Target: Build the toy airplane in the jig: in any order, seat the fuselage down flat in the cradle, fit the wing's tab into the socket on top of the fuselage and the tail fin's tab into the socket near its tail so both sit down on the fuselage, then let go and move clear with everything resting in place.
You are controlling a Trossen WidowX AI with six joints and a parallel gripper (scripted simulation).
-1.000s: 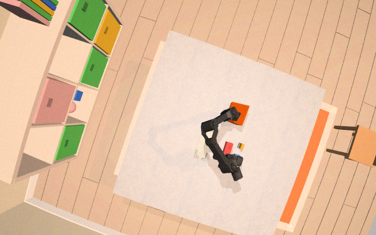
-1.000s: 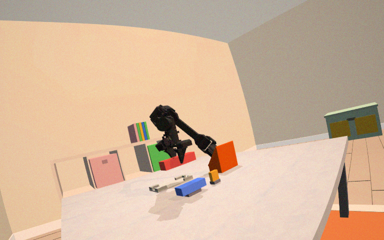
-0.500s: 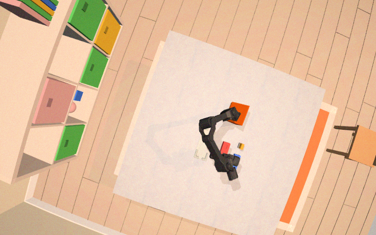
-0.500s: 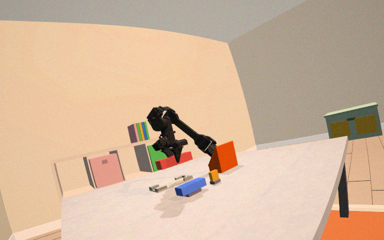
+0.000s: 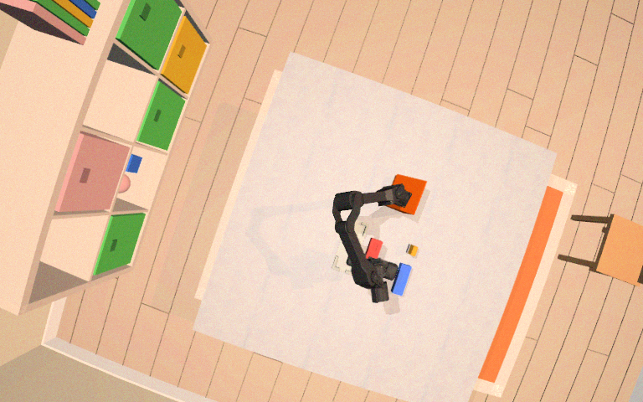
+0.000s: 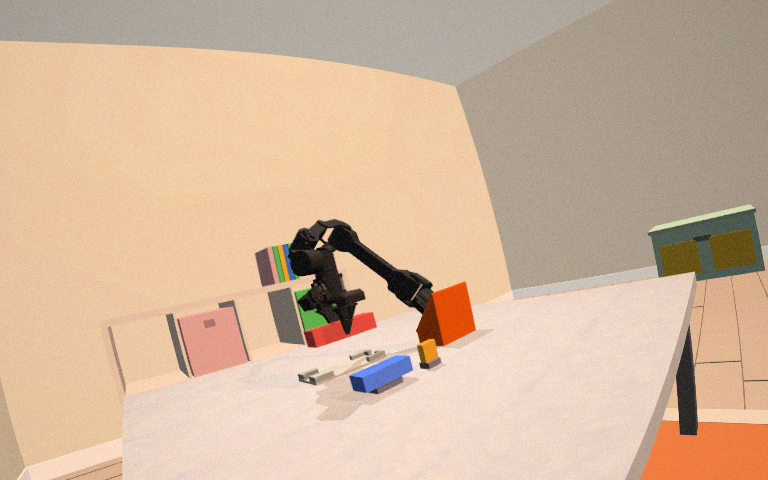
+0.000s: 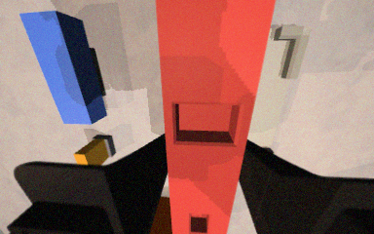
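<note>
My gripper (image 6: 347, 327) (image 7: 201, 136) is shut on the red fuselage (image 5: 373, 248) (image 6: 364, 321) (image 7: 206, 73) and holds it in the air, with its large and small sockets facing the wrist camera. The pale jig (image 5: 335, 264) (image 6: 320, 377) (image 7: 267, 109) lies on the table below, partly hidden by the arm and fuselage. The blue wing (image 5: 402, 278) (image 6: 385, 371) (image 7: 46, 63) rests on its dark tab beside the jig. The yellow-orange tail fin (image 5: 413, 249) (image 6: 427, 350) (image 7: 93, 152) stands on its dark tab near the wing. Neither touches the fuselage.
An orange-red block (image 5: 417, 192) (image 6: 455, 316) stands on the table (image 5: 455, 303) (image 6: 509, 407) beyond the tail fin, beside the far end of the arm. In the overhead view the arm bends over the jig's side. A shelf unit stands off the table at the left.
</note>
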